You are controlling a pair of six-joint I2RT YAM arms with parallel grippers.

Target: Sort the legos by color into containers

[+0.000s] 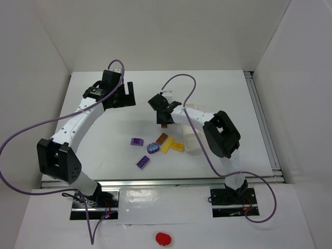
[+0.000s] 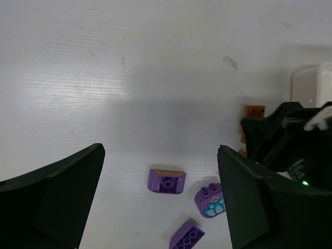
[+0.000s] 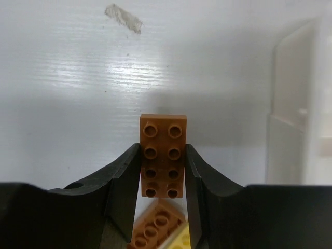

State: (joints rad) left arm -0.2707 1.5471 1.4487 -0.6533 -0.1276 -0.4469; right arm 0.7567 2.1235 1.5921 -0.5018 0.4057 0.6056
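Note:
My right gripper (image 1: 164, 119) is shut on a brown lego (image 3: 163, 154) and holds it above the table, left of the white tray (image 1: 192, 143). On the table below lie a second brown lego (image 1: 162, 138), two yellow legos (image 1: 171, 147), a rounded purple-blue piece (image 1: 153, 148) and two purple legos (image 1: 137, 141) (image 1: 143, 162). My left gripper (image 1: 128, 95) is open and empty, high at the back left. Its view looks down on one purple lego (image 2: 166, 181), the rounded piece (image 2: 210, 200) and the other purple lego (image 2: 187, 236).
The right arm (image 1: 220, 134) lies over much of the tray. A red blob (image 1: 163, 238) sits at the front, off the work surface. White walls enclose the table on three sides.

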